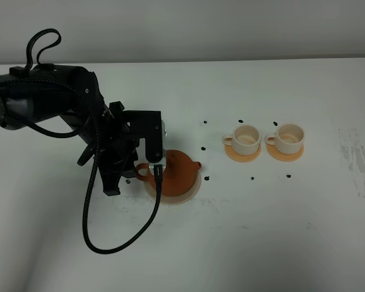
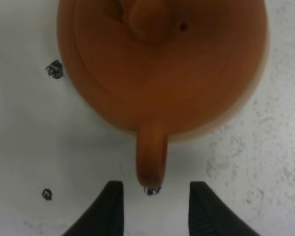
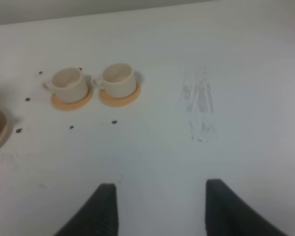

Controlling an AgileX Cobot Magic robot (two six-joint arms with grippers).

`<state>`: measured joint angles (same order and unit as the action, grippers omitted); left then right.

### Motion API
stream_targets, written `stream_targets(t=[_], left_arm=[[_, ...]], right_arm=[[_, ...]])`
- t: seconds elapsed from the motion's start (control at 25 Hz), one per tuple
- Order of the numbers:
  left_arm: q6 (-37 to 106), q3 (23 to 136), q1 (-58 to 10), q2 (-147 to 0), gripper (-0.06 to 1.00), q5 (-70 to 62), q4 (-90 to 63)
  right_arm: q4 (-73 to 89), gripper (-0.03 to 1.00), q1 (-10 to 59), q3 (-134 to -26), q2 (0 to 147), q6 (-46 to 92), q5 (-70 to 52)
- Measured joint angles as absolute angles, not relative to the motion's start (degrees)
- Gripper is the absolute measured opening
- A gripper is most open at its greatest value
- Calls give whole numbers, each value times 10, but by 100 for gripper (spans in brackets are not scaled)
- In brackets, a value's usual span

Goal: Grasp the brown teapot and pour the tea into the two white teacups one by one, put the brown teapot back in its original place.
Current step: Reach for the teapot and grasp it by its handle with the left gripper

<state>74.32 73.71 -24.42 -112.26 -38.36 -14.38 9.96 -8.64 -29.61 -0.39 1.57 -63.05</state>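
Empty, half-open left gripper (image 2: pixel 156 188) faces the brown teapot (image 1: pixel 181 170) handle (image 2: pixel 151 155), pot on its beige coaster (image 1: pixel 177 198); two white teacups (image 1: pixel 247 135) filling unclear.

The scene is covered by 3 cameras. The table (image 1: pixel 261 243) is seen from high up by the exterior camera, tilted downward, with the whole working area taken in. The brown teapot (image 2: pixel 162 64) is looked down on from very close by the left wrist camera and fills much of that view. The 2 white teacups (image 3: pixel 69 83) are viewed obliquely from farther off by the right wrist camera. Teapot and cups are shared with the exterior view; a sliver of the teapot is shared by both wrist views.
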Motion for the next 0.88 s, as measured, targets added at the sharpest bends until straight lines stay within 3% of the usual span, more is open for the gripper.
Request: stream_targets(t=[0.88], left_arm=[[756, 737, -255, -1134, 30, -353, -152]], right_arm=[[100, 39, -86, -296, -4, 16, -631]])
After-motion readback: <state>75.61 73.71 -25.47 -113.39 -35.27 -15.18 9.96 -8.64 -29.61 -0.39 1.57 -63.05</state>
